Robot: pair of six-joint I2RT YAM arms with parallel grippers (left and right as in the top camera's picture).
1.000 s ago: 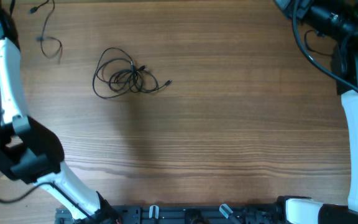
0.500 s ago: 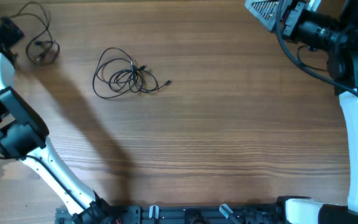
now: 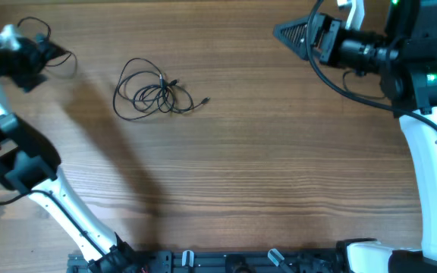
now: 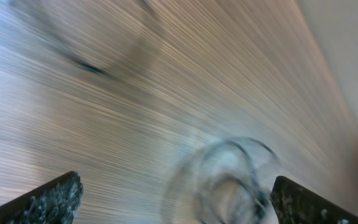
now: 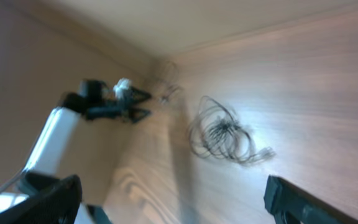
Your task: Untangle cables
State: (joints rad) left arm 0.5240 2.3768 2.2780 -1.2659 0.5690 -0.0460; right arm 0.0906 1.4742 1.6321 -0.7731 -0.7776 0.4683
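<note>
- Left gripper (image 3: pixel 64 57): released. In the left wrist view, my fingers (image 4: pixel 51 199) stand wide apart at the two lower corners, with nothing clamped between them.
- Left gripper position: far left corner of the table (image 3: pixel 279 174), pointing toward the table's middle.
- Loose cable (image 4: pixel 225 177): a blurred thin loop lying on the table under the left gripper. The blur hides whether it touches the fingers.
- Right gripper (image 3: pixel 281 33): released. The right wrist view shows both fingers spread wide and empty.
- Right gripper position: far right part of the table, aimed toward the left side.
- Bunched cables (image 3: pixel 158 95): a small knot with loose loops, flat on the table left of centre, well apart from both grippers and held by neither.
</note>
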